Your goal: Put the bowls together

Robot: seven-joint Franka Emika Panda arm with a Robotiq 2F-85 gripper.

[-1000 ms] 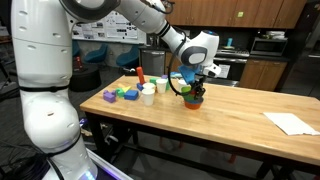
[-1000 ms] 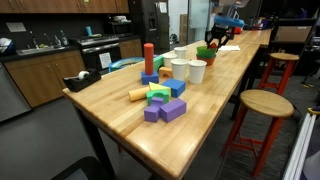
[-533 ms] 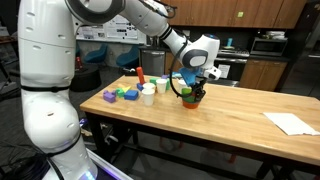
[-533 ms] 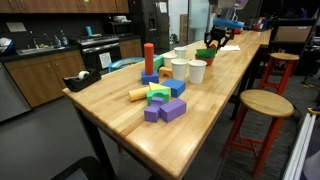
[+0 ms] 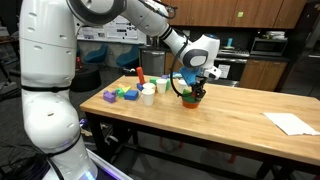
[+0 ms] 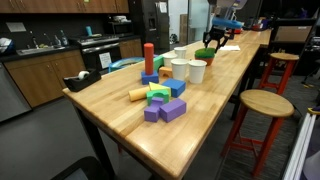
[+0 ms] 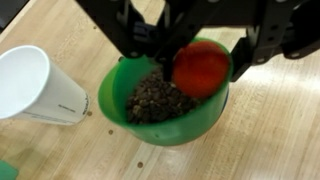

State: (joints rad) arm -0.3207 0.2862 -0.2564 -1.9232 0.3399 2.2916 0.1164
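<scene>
Wooden tabletop (image 7: pixel 275 140) is seen beneath the green bowl (image 7: pixel 200 125). Inside it a round orange object (image 7: pixel 200 68) is framed between the gripper (image 7: pixel 197 55) fingers. Whether it is clamped cannot be told.

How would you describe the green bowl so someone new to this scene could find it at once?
On the long wooden table, look past the white cups, on the side away from the coloured blocks. The green bowl stands there beside a white cup. Unlike the cups it is green and low, holding dark granules and a round orange object.
</scene>
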